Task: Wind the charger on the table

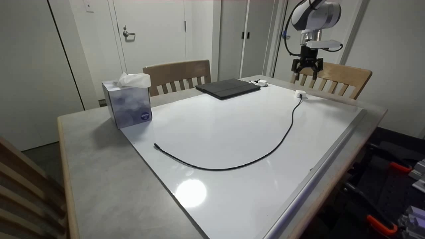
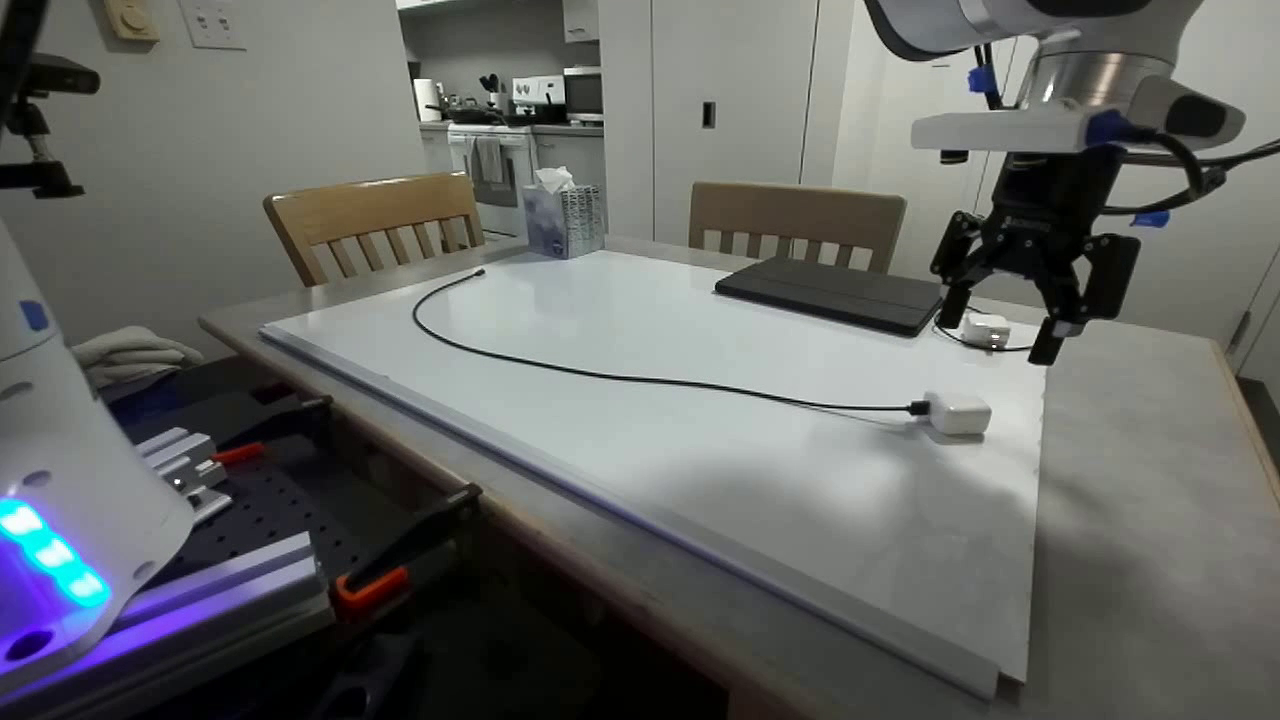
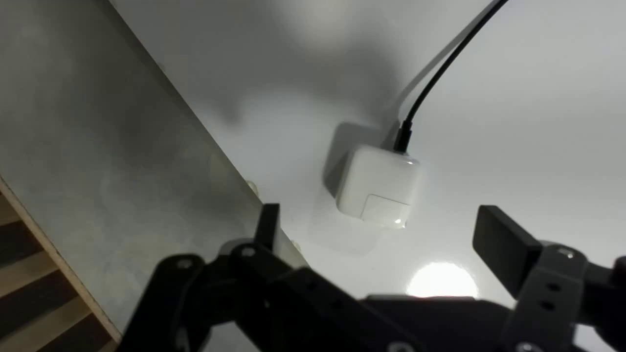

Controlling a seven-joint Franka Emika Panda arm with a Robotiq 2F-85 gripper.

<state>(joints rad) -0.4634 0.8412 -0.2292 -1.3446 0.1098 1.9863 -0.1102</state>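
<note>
In an exterior view, the black charger cable is curving nearer and left across the table from its far-right white plug block. The Robotiq gripper is hovering empty, fingers spread; centring over that block should steady pinching.

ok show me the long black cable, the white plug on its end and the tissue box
Long black cable (image 1: 215, 169), in an exterior view: bottom of its curve
White plug (image 3: 377, 187), in the wrist view: its upper face
Tissue box (image 1: 131, 106), in an exterior view: logo side
</note>
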